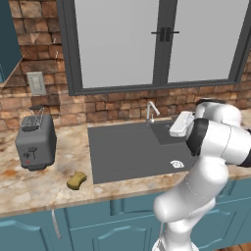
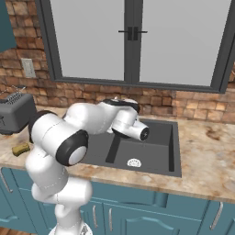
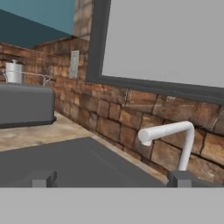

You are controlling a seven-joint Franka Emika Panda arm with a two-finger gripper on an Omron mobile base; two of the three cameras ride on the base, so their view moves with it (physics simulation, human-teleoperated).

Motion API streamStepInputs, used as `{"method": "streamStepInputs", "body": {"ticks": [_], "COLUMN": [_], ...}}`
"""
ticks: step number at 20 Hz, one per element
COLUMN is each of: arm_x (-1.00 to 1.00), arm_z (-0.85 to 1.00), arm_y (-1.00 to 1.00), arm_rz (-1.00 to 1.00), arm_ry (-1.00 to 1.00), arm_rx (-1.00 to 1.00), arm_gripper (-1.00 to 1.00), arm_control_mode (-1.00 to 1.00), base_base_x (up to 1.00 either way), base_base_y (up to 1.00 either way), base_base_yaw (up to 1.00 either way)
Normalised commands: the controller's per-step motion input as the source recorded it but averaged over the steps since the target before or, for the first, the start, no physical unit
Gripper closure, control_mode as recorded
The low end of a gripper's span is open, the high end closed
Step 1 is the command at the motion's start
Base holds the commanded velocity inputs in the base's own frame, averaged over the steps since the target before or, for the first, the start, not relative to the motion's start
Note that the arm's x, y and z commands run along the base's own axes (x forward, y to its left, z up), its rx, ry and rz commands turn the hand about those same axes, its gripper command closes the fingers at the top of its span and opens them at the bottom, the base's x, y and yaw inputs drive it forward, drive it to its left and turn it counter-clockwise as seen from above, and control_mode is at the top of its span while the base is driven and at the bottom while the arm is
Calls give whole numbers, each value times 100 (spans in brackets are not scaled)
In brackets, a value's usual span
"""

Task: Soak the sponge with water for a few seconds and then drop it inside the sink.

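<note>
My gripper hangs over the sink, jaws spread and empty, facing the faucet; the sponge lies well off to my left on the counter, in front of the toaster.

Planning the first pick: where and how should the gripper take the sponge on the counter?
Probably from above, jaws closing across the narrow middle of the sponge. It lies flat on the counter, apart from the toaster and the sink, so nothing blocks a vertical approach. The gripper is open, above the sink.
</note>
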Motion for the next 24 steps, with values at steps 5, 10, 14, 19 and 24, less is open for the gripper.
{"method": "streamStepInputs", "body": {"ticks": [5, 10, 14, 19, 24], "arm_x": [24, 35, 37, 37, 22], "arm_z": [0, 0, -4, -17, -14], "arm_y": [5, 0, 0, 0, 0], "arm_rz": [0, 0, 0, 0, 0], "arm_ry": [0, 0, 0, -3, -7], "arm_rx": [0, 0, 0, 0, 0], "arm_gripper": [-100, -100, -100, -100, -100], "arm_control_mode": [-100, -100, -100, -100, -100], "base_base_x": [0, 0, 0, 0, 0], "base_base_y": [0, 0, 0, 0, 0], "base_base_yaw": [0, 0, 0, 0, 0]}}
